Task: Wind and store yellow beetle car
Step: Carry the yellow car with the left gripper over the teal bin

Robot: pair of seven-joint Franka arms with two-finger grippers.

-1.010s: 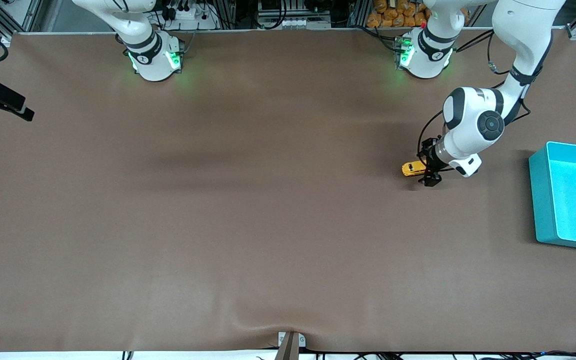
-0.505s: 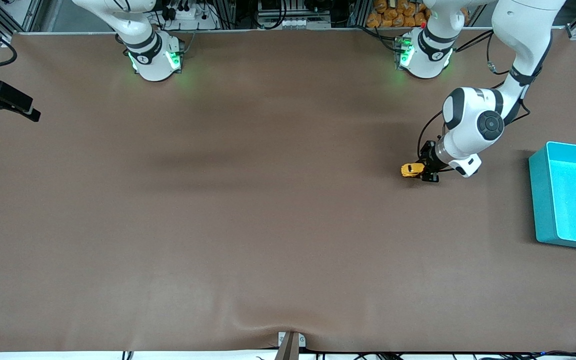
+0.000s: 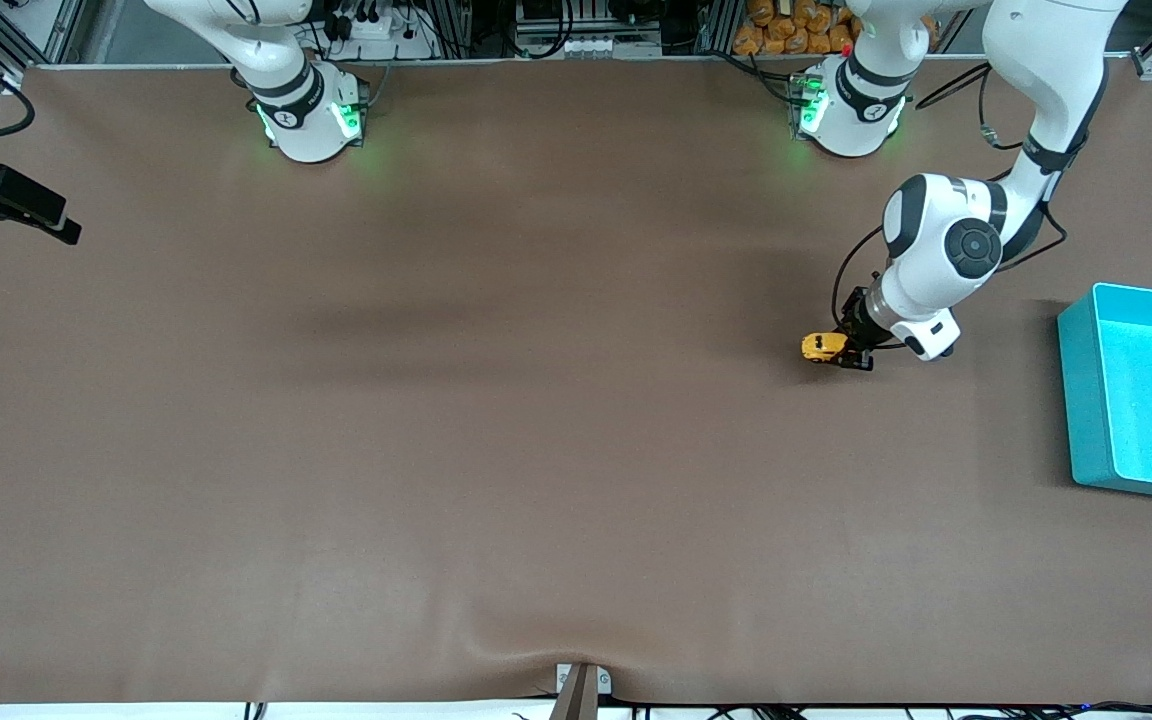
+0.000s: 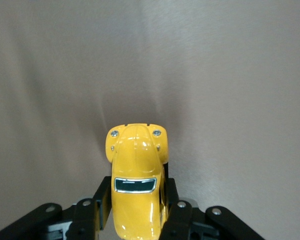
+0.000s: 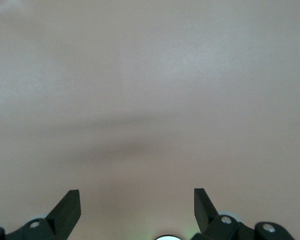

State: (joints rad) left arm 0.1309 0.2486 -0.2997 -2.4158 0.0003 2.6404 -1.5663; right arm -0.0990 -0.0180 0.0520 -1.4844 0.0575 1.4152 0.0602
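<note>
The yellow beetle car [image 3: 820,347] is a tiny glossy toy with dark windows, resting on the brown table toward the left arm's end. My left gripper [image 3: 848,352] is down at the table and shut on the car's body. In the left wrist view the car [image 4: 137,175] sits between the two black fingers [image 4: 176,215], its rounded end pointing away from the wrist. My right gripper [image 3: 46,220] hovers at the table's edge at the right arm's end, open and empty, and waits. The right wrist view shows its gripper [image 5: 137,202] over bare table.
A teal bin [image 3: 1078,400] stands at the table's edge at the left arm's end, nearer to the front camera than the car. A small metal bracket [image 3: 581,685] sits at the table's front edge. The brown mat has a ripple near that bracket.
My left gripper has closed from an open stance around the car onto its body. The car has shifted slightly toward the front camera. The right gripper has barely moved.
</note>
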